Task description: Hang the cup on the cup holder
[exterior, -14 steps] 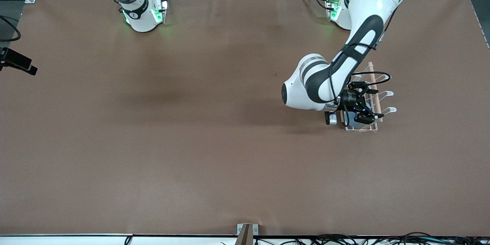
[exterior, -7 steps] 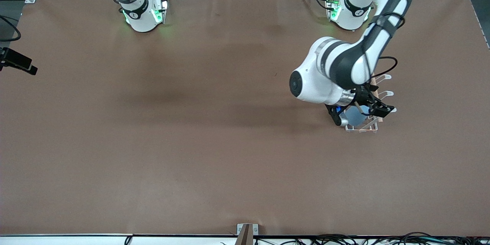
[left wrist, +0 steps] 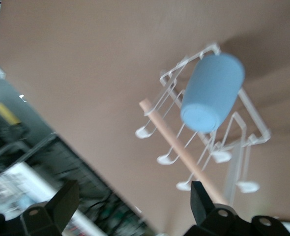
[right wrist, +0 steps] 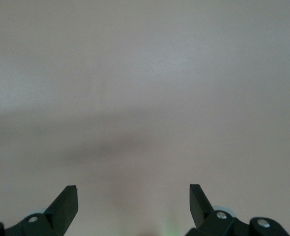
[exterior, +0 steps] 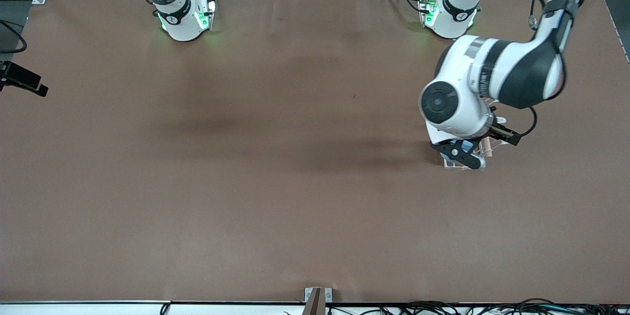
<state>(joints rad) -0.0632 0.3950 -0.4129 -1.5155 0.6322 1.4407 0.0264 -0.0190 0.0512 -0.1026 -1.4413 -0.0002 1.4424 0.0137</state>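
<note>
The light-blue cup hangs mouth-down on a prong of the white wire cup holder, just under its wooden rod. My left gripper is open and holds nothing, up in the air and apart from the cup. From the front, the left wrist covers most of the cup holder, and only a sliver of the cup shows beside the left gripper. My right gripper is open and empty over bare brown table; that arm waits.
The brown table cover spreads out around the cup holder, which stands toward the left arm's end. Both arm bases stand along the table edge farthest from the front camera. Cables lie along the nearest edge.
My left arm has lifted a little and turned its wrist, with the gripper still over the cup holder. The cup stays hanging on the prong. The right arm has not moved.
</note>
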